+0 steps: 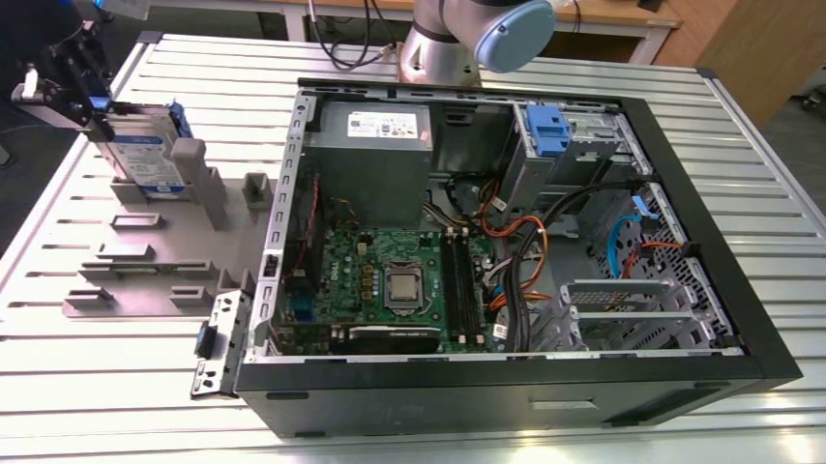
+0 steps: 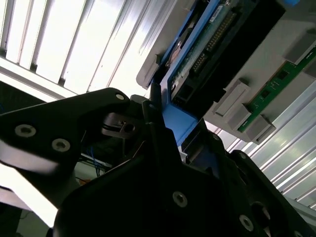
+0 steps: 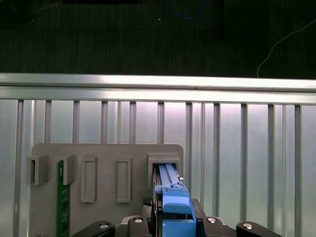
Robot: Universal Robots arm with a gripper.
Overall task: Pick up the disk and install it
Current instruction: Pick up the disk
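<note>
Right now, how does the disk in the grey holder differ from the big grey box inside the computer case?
The disk stands on edge in the holder, outside the case; the box sits inside it. The disk looks much smaller than the box. The disk carries a blue-and-white label and blue rails; the box has just a small white sticker. Both are rectangular and grey metal.

I see a ribbed silver metal worktop (image 1: 116,387), slats running lengthwise. On it, toward the exterior view's right: open black PC case (image 1: 516,391) lying on its side. Just beside it, exterior view's left: flat grey fixture plate (image 1: 155,237) w/ raised slots. Arm base (image 1: 432,58) stands at far edge.
</note>
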